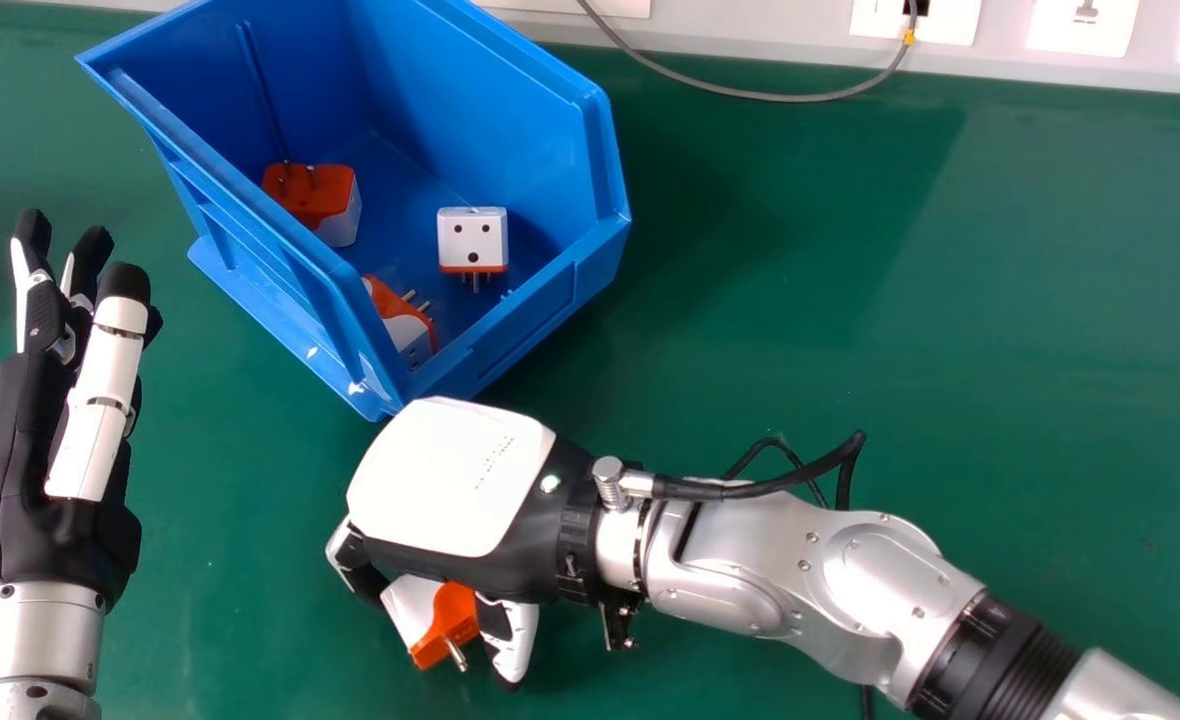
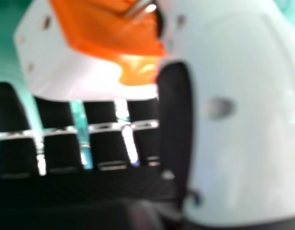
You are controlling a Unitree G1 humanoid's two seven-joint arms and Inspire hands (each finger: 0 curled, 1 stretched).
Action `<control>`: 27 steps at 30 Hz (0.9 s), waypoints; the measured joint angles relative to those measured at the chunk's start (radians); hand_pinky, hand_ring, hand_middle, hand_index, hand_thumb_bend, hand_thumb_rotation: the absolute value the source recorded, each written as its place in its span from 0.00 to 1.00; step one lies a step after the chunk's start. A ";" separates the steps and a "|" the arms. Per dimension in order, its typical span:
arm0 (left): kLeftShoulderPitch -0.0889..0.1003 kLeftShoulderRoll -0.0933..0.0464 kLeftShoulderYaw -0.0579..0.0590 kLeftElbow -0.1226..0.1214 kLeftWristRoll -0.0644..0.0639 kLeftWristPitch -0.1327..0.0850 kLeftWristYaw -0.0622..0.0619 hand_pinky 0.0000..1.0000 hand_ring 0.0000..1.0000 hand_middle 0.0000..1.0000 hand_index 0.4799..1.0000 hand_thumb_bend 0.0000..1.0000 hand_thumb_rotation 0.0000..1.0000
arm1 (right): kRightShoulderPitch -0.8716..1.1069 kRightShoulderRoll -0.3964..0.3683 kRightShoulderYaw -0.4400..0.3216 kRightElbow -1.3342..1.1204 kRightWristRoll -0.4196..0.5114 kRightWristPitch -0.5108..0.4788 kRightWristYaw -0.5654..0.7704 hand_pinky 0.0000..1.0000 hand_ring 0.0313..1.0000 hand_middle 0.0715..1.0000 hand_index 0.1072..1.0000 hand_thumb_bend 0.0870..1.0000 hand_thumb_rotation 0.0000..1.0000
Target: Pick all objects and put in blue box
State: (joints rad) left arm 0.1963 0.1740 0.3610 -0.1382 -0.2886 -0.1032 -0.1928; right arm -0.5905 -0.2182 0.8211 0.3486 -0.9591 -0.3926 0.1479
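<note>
In the head view my right hand [image 1: 460,490] is in front of the blue box [image 1: 570,290], curled round an orange and white plug adapter [image 1: 450,615] held between fingers and thumb. The right hand view shows the adapter [image 2: 109,43] against the thumb of my right hand [image 2: 238,115], its metal pin showing. Inside the box lie an orange-topped adapter [image 1: 315,200], a white one [image 1: 472,240] and another orange and white one [image 1: 405,320] near the front corner. My left hand [image 1: 10,480] is at the left with straight fingers, holding nothing.
A green table [image 1: 850,300] lies under everything. A grey cable [image 1: 800,97] loops along the back near white wall sockets [image 1: 1080,22]. A black cable [image 1: 750,490] runs along my right wrist and forearm.
</note>
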 measured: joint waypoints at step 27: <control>0.009 0.000 -0.004 -0.009 0.016 0.006 0.022 0.92 0.96 0.97 0.96 0.34 0.61 | 0.237 -0.174 -0.241 -0.485 0.206 0.012 0.237 0.35 0.38 0.46 0.47 0.45 0.00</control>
State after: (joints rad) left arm 0.2053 0.1741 0.3573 -0.1473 -0.2723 -0.0973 -0.1711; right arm -0.3538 -0.3921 0.5805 -0.1363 -0.7536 -0.3803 0.3847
